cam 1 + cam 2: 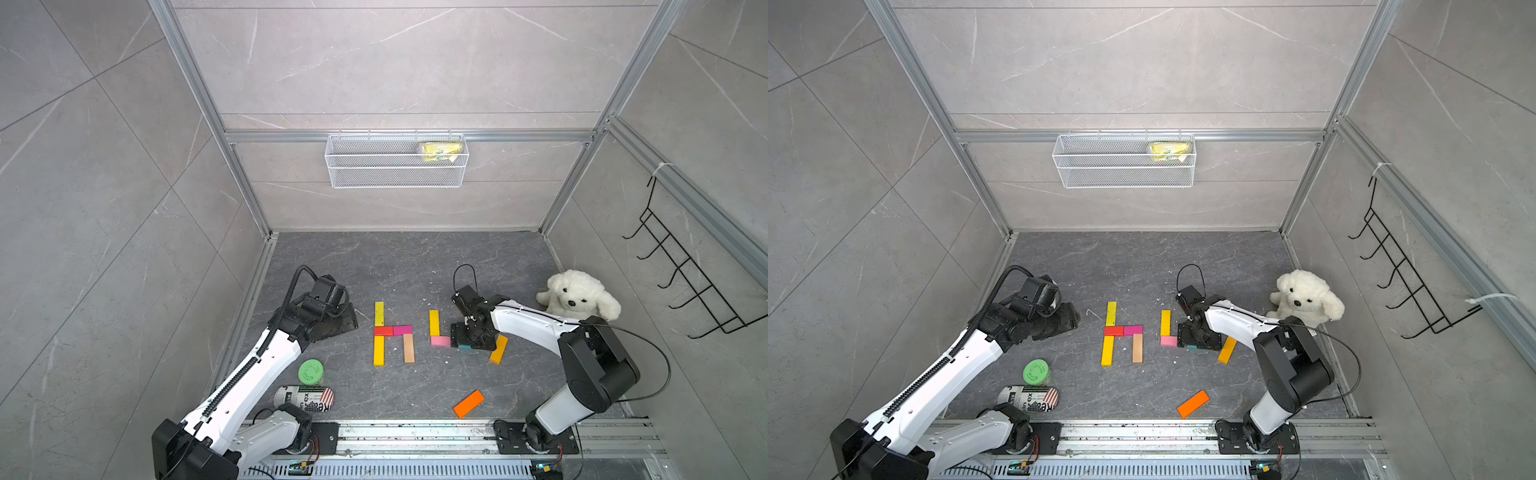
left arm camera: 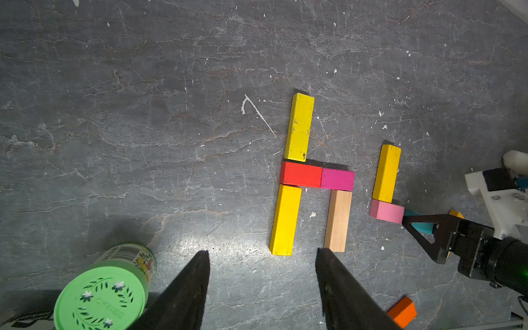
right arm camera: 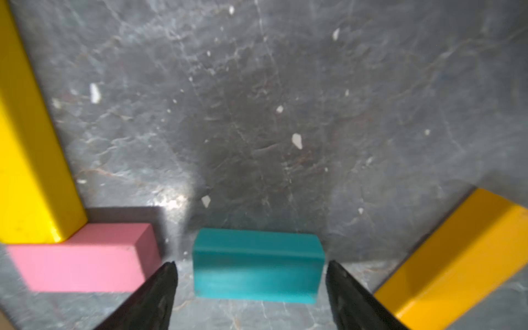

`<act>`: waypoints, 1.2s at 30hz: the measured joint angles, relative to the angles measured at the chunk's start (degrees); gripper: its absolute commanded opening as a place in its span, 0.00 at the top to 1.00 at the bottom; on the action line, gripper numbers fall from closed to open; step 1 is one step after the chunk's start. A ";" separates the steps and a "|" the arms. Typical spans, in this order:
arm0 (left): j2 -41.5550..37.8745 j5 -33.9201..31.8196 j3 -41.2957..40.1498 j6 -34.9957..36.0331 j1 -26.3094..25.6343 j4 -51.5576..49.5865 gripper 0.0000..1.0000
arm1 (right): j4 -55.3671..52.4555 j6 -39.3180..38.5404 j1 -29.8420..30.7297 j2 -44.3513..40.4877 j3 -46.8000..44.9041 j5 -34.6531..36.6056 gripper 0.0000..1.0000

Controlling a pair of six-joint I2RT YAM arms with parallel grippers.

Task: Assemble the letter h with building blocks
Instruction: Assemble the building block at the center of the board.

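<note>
Trouble is being risked mainly at the short teal wooden block (image 1: 465,347), which is being shown in both top views at three o'clock of the short pink wooden block (image 1: 440,341), itself touching the long yellow wooden block (image 1: 434,322). A crooked withdrawal of the right gripper (image 1: 467,340) could drag the teal block askew, or nudge the tilted long amber wooden block (image 1: 498,349) at four o'clock. The five-block h (image 1: 392,331) is lying at nine o'clock. In the left wrist view, the left gripper (image 2: 263,251) is being held well open, with nothing between its jaws. In the right wrist view, the teal block is being straddled by widely parted jaws, and no grip is being shown.
</note>
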 measured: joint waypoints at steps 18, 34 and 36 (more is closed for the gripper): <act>-0.76 0.02 0.00 0.07 0.00 -0.07 0.36 | 0.35 8.70 -2.99 -2.99 1.53 -0.81 0.15; -0.79 0.04 0.00 0.09 0.00 -0.02 0.36 | 3.96 9.42 -3.50 -0.26 0.24 -4.92 0.16; -0.79 0.04 0.00 0.09 0.00 -0.02 0.36 | 4.04 9.42 -3.50 -0.20 0.24 -5.25 0.17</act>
